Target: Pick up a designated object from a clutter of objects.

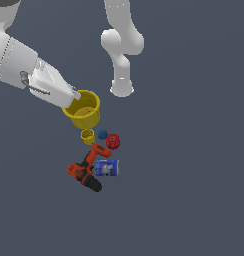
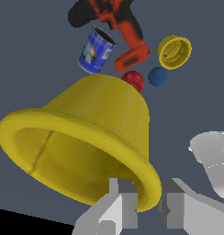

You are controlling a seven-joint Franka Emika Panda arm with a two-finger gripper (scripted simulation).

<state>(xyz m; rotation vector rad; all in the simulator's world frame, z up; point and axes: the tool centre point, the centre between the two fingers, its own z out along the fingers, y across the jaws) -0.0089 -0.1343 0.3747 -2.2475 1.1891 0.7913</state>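
Observation:
The larger yellow cup (image 1: 83, 111) is tilted, with its wide rim facing up in the exterior view. My gripper (image 1: 75, 93) comes in from that view's left and is shut on the cup's rim. In the wrist view the cup (image 2: 86, 137) fills the frame, and the gripper (image 2: 148, 202) has one finger on each side of the rim. Beyond the cup lie the small yellow cup (image 1: 87, 135) (image 2: 174, 52), a tiny blue piece (image 1: 102, 134) (image 2: 157, 76), the red apple (image 1: 113, 141) (image 2: 133, 80), the orange-and-black drill (image 1: 86, 172) (image 2: 116, 27) and the blue can (image 1: 106, 168) (image 2: 96, 50).
The arm's white base (image 1: 122, 87) stands behind the clutter and also shows in the wrist view (image 2: 215, 160). The floor (image 1: 194, 190) is plain dark grey all around.

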